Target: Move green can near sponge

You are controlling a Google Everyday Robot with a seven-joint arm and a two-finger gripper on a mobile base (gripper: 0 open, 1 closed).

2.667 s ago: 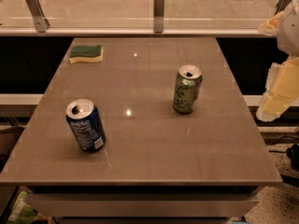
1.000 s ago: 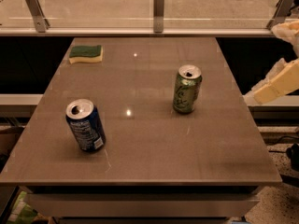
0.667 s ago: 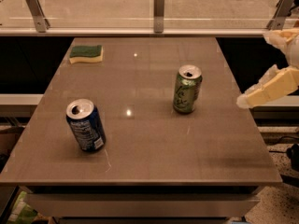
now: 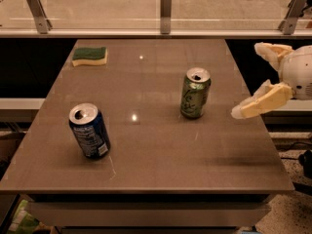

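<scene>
The green can stands upright on the brown table, right of centre, with its silver top opened. The sponge, dark green over yellow, lies flat at the table's far left corner, far from the can. My gripper reaches in from the right edge, above the table's right side and a short way right of the green can. Its two pale fingers are spread wide apart and hold nothing.
A dark blue can stands at the front left of the table. A glass railing with metal posts runs behind the far edge. The table drops off to dark floor on both sides.
My gripper has come in from the right edge and moved left and down toward the green can, with its fingers spread. The cans and the sponge have not moved.
</scene>
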